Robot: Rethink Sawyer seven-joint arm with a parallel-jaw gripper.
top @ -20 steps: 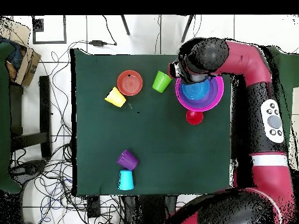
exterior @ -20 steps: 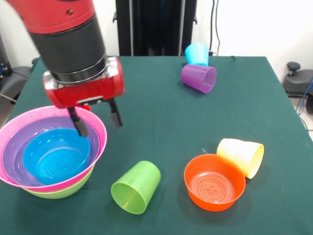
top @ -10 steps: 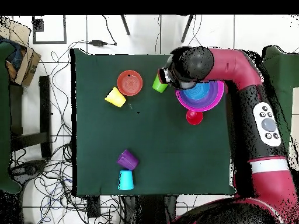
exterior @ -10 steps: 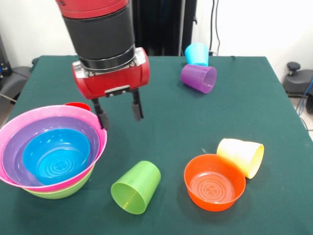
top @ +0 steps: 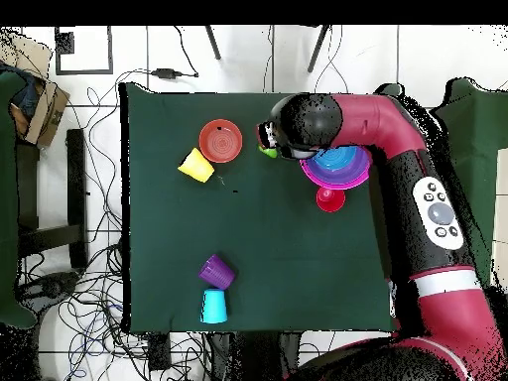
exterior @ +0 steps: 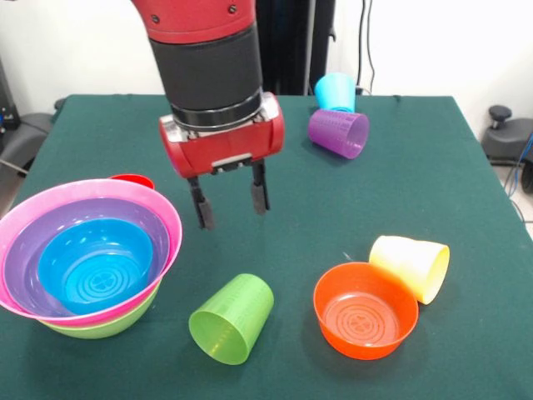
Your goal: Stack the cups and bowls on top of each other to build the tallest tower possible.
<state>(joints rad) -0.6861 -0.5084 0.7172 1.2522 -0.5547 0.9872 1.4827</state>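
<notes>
The tower stands at the front left: a blue bowl [exterior: 96,267] nested in a purple bowl [exterior: 33,242], inside a pink bowl [exterior: 171,225], on a lime green bowl [exterior: 100,327]. My gripper [exterior: 231,210] hangs open and empty above the cloth, to the right of the tower and behind the lime green cup [exterior: 231,318], which lies on its side. An orange bowl [exterior: 365,310] sits upright at the right, with a pale yellow cup [exterior: 410,265] on its side touching it. A purple cup [exterior: 339,132] and a light blue cup [exterior: 336,90] lie at the back.
A small red object [exterior: 132,179] sits behind the pink bowl, also visible from above [top: 330,198]. The green table cloth [exterior: 433,183] extends well past the purple cup on the right. In the overhead view the arm [top: 397,119] covers most of the green cup and part of the tower [top: 347,171].
The gripper has moved away from above the nested bowls, rightward in the front view, to a spot behind the green cup. It stayed open and empty. No object moved.
</notes>
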